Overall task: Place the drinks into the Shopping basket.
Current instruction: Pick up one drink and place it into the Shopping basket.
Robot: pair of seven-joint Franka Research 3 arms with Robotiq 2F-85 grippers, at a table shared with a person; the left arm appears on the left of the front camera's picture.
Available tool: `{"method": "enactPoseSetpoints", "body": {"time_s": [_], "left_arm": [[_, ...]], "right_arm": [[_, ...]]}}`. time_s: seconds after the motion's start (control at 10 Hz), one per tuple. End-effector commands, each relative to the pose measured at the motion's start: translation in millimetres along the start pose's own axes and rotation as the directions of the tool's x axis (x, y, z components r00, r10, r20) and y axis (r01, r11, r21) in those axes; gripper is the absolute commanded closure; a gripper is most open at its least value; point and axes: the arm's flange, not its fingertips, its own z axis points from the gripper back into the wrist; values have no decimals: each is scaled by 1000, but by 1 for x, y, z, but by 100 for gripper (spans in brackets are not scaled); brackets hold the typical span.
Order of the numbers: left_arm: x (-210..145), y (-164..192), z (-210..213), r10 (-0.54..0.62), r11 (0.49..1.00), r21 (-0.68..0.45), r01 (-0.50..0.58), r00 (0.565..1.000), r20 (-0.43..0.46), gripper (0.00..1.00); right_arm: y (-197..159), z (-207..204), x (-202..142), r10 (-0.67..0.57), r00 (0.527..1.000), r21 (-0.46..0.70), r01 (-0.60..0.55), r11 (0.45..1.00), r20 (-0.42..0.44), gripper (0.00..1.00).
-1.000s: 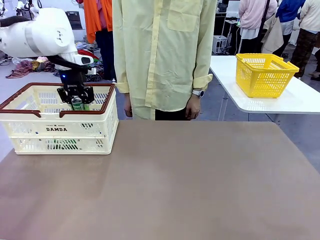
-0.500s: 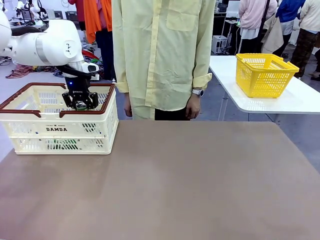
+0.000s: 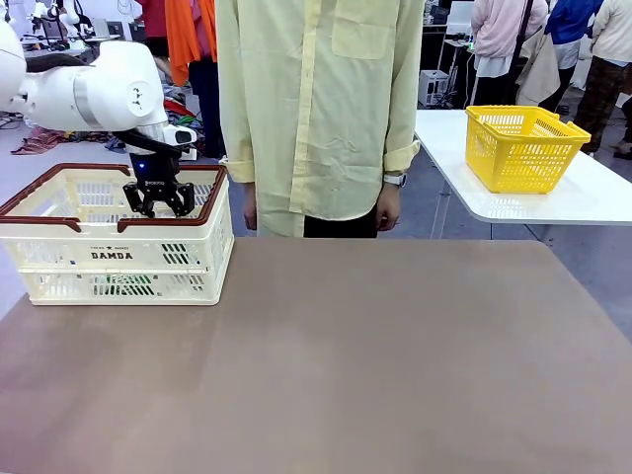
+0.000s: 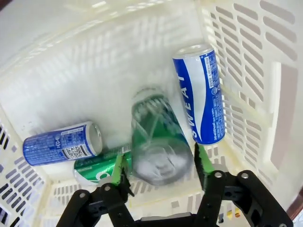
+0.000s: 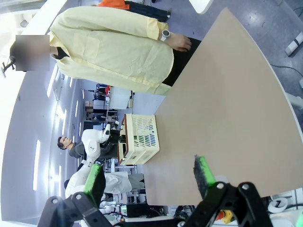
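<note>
We find the left gripper (image 4: 160, 166) over the basket (image 3: 209, 193), its fingers (image 4: 119, 168) spread apart and clamped on nothing. Between and just beyond the fingertips a green can (image 4: 158, 137) shows blurred, top toward the camera; we judge it is dropping free. On the floor beyond the fingers lie three more cans: a blue can (image 4: 200, 94) beside the far wall past one finger, a second blue can (image 4: 61, 143) off to the other side, and a second green can (image 4: 97, 168) lying close behind the other fingertip. All four drinks we see are inside the basket.

Risks: the falling can may strike the cans beneath it and bounce or roll; the basket walls are high, so we judge escape unlikely, but denting is possible. On withdrawal, the spread fingers could catch the rim if the arm moves sideways before it is clear of it.

The right gripper (image 5: 149, 175) hangs over bare table (image 5: 222, 94), fingers apart, holding nothing. A person (image 3: 321, 109) stands at the far edge, hands down, clear of the basket. A yellow basket (image 3: 523, 148) sits on a separate table, well apart. Nothing obstructs the left arm's way up.
</note>
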Motion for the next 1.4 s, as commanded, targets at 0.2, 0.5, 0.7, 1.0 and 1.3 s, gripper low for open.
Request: {"method": "enactPoseSetpoints", "body": {"time_s": [0.2, 0.5, 0.7, 1.0, 1.3], "left_arm": [[-6, -1, 23, 6, 1000, 15, -7, 999, 53, 0], [-31, 8, 76, -43, 996, -71, 55, 985, 170, 0], [-66, 20, 128, -85, 979, -159, 130, 961, 263, 0], [-137, 56, 185, -88, 917, -335, 216, 930, 357, 0], [-194, 150, 166, 50, 708, -664, 238, 922, 384, 0]], "right_arm": [[1, 3, 0, 24, 1000, 23, -24, 999, 15, 0], [1, 3, 0, 24, 1000, 23, -24, 999, 15, 0], [1, 3, 0, 24, 1000, 23, -24, 999, 15, 0], [1, 3, 0, 24, 1000, 23, -24, 999, 15, 0], [1, 3, 0, 24, 1000, 23, -24, 999, 15, 0]]}}
